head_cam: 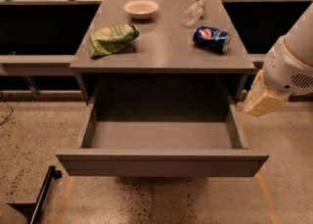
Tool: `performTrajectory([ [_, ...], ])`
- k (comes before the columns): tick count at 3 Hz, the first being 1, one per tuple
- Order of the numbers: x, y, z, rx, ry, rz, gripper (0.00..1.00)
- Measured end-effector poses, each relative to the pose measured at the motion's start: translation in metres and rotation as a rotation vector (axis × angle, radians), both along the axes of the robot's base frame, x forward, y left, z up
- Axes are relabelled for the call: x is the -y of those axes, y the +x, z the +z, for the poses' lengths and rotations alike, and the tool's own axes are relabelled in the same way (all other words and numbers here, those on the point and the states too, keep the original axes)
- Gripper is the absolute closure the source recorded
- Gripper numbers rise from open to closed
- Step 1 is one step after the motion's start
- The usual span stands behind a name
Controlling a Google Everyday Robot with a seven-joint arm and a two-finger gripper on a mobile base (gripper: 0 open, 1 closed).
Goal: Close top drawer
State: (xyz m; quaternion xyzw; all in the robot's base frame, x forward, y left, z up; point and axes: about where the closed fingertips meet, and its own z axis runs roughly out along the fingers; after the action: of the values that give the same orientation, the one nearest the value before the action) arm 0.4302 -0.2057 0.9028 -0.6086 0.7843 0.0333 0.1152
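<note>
End effector (264, 101): cream-coloured, at the right of the view, hanging below the arm's white rounded housing (291, 66). It points down and toward the bench. Cannot tell whether it is spread or pressed together, as it reads as one pale block from this angle. Nothing is seen held in it. It sits just beside the right side of the bench, at about the height of the drawer opening. A narrow strip of floor shows between it and the drawer's right wall, so it appears to touch nothing.

Top drawer (161, 163): pulled well out toward the camera, plain grey front panel nearest the viewer. Its interior is bare grey and the cavity behind it is dark.

Bench (166, 52): grey top directly above the open drawer.
- Blue soda can (211, 38), on its side, right portion of the top.
- Clear plastic bottle (193, 12), lying down, behind the can toward the far edge.
- White bowl (141, 8), upright, far edge, left of the bottle.
- Green chip bag (112, 38), left portion, well apart from the can.

Floor (29, 135): speckled, with orange tape lines (267, 191) near the drawer's corners. A black bar (41, 194) lies at lower left.
</note>
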Motion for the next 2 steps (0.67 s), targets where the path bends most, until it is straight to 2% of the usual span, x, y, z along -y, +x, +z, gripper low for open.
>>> performTrajectory([
  [1,-0.007,-0.008,-0.031,-0.056,0.058,0.017,1.00],
  [2,-0.017,-0.016,-0.076,-0.136,0.121,0.030,1.00],
])
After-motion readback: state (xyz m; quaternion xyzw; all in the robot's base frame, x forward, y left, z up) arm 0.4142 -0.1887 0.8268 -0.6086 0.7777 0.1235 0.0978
